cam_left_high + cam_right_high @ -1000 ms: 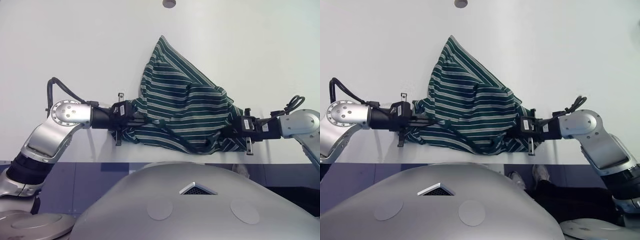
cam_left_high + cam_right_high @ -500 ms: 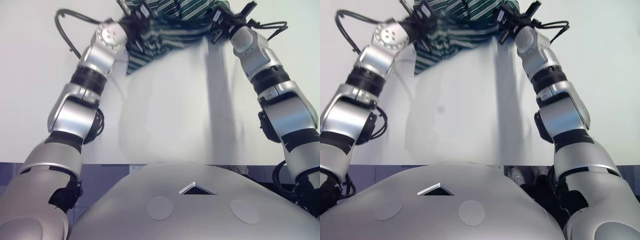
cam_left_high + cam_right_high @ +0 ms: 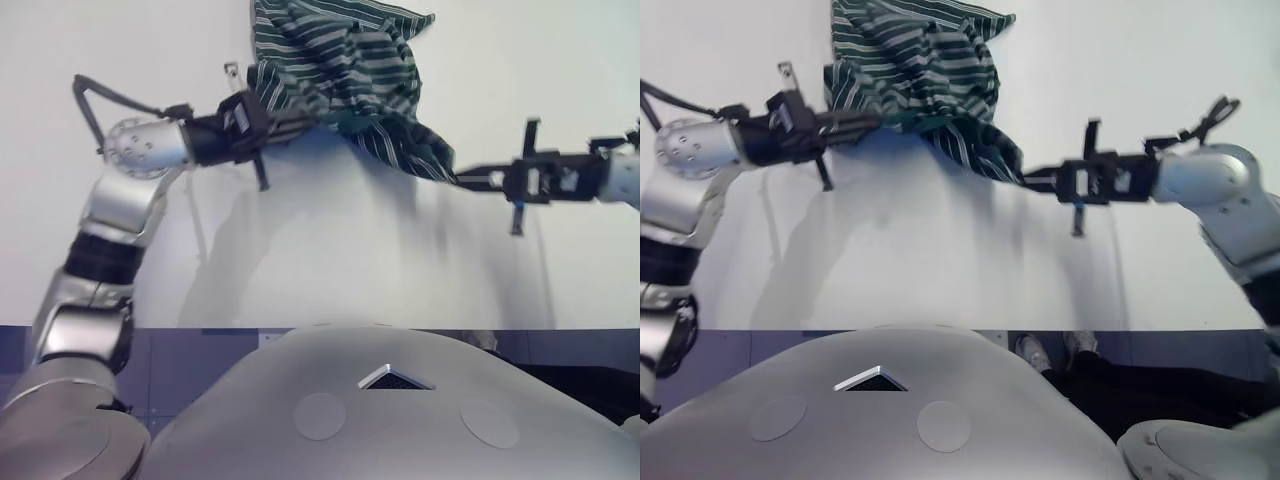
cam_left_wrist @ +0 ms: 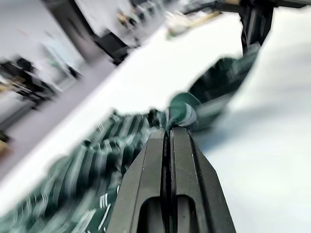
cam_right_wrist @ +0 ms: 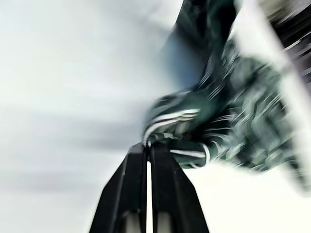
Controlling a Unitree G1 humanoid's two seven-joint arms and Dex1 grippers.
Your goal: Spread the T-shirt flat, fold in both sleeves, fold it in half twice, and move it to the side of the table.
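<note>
Left wrist view: left gripper (image 4: 169, 130) tight on T-shirt (image 4: 218, 85)

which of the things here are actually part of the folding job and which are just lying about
In the job:
- T-shirt, green striped, bunched, hanging between the two arms
- left gripper, shut on the shirt
- right gripper, shut on the shirt
- table, white, under it all

Just lying about:
- room furniture beyond the table's edge, too blurred to name
</note>
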